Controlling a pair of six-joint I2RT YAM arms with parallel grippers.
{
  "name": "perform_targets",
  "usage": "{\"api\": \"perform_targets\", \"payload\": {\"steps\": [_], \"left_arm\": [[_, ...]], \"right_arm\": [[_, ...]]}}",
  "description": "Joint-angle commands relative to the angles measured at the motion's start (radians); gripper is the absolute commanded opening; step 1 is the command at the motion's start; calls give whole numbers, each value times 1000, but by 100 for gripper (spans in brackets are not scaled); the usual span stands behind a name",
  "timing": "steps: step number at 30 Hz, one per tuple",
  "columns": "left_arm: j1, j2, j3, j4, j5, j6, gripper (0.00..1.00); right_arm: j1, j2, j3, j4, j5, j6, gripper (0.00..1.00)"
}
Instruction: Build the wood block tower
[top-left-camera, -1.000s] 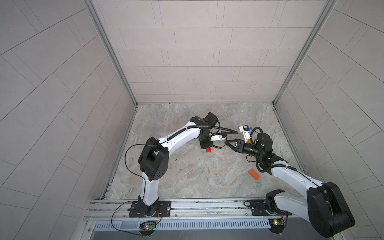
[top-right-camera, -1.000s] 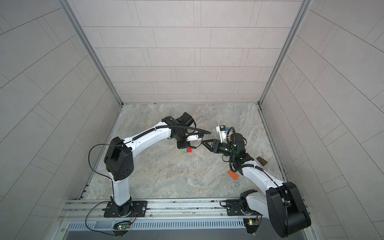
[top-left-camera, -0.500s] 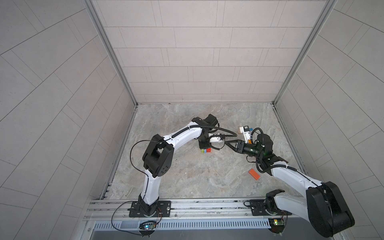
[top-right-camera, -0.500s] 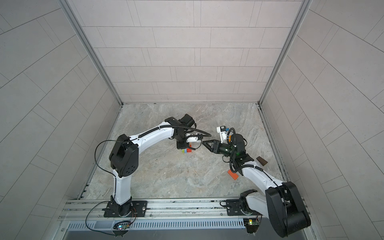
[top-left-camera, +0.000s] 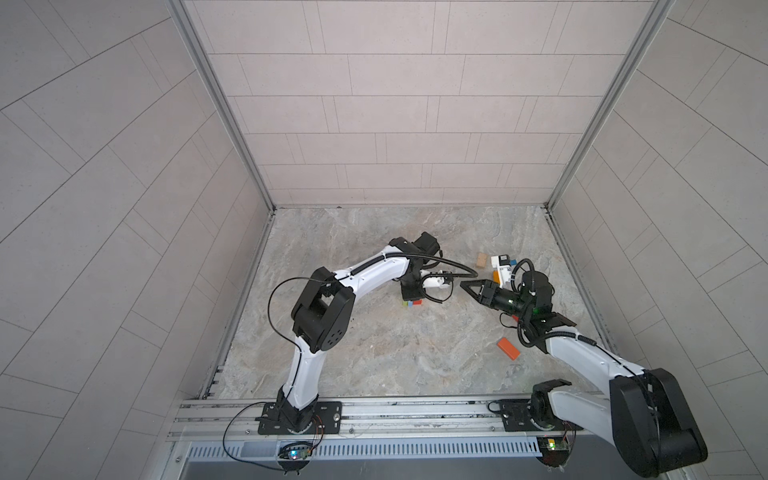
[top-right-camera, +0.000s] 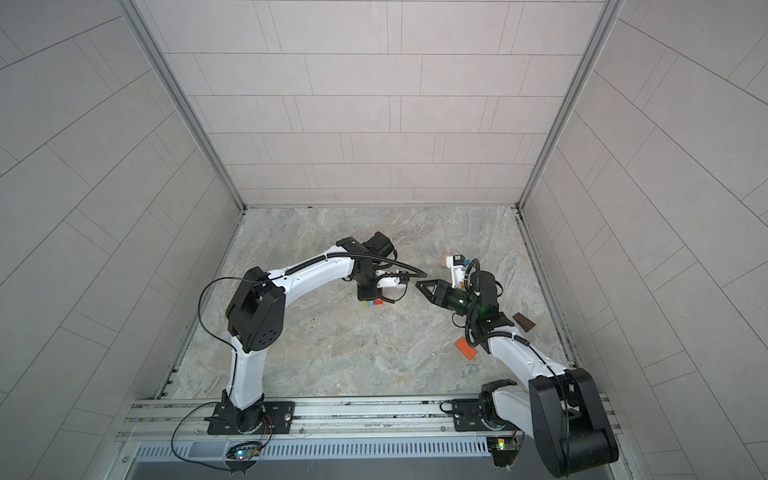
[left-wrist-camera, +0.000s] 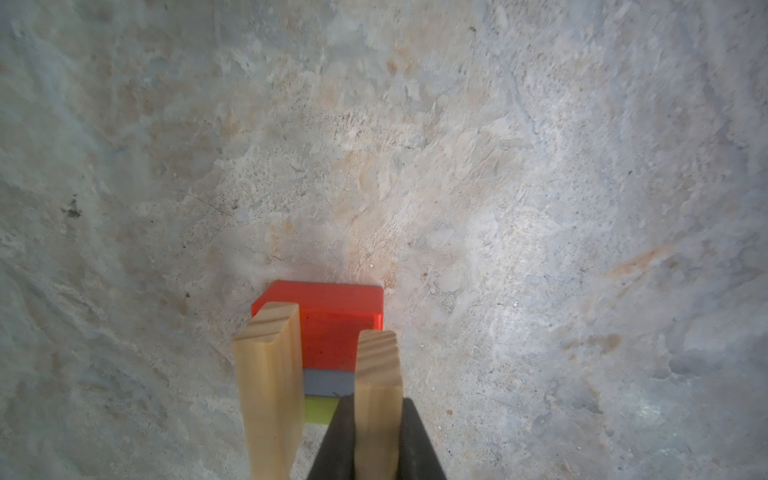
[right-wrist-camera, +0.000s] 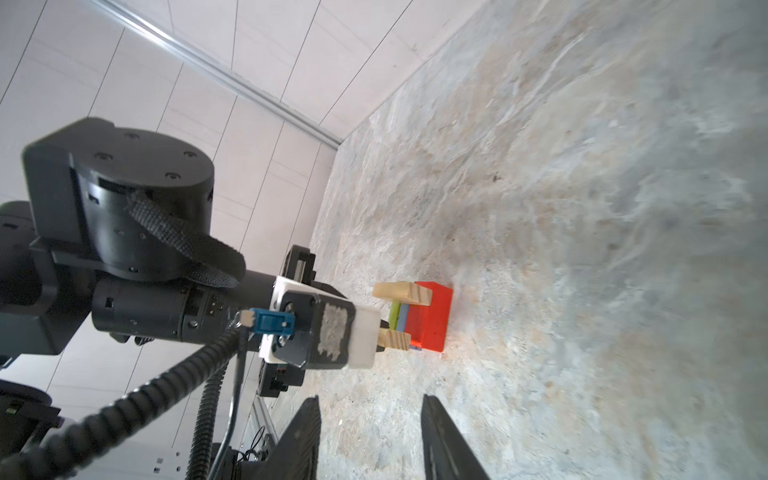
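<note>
left gripper (left-wrist-camera: 376, 415): pinching held tan plank (left-wrist-camera: 376, 365), right over tower (left-wrist-camera: 332, 328)
placed tan plank (left-wrist-camera: 270, 374): lying crosswise on tower, just beside
right gripper (right-wrist-camera: 370, 432): spread, empty, near
tip: set down flat, parallel, then let go gently, no nudging

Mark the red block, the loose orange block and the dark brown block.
red block (left-wrist-camera: 328, 340): left wrist view, middle of its top face.
orange block (top-left-camera: 508, 348): in a top view, centre of its top face.
dark brown block (top-right-camera: 524, 322): in a top view, centre of its top face.
</note>
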Motion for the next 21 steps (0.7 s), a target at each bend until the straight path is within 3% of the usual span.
{"api": "perform_targets", "payload": {"steps": [1,21], "left_arm": [[-4,15,35,-9,-7,8,0],[-10,41,43,-10,-28,5,2]], "right_arm": [[-24,-40,-9,-33,39,1,41],[-29,-50,-14,-31,43,0,41]]}}
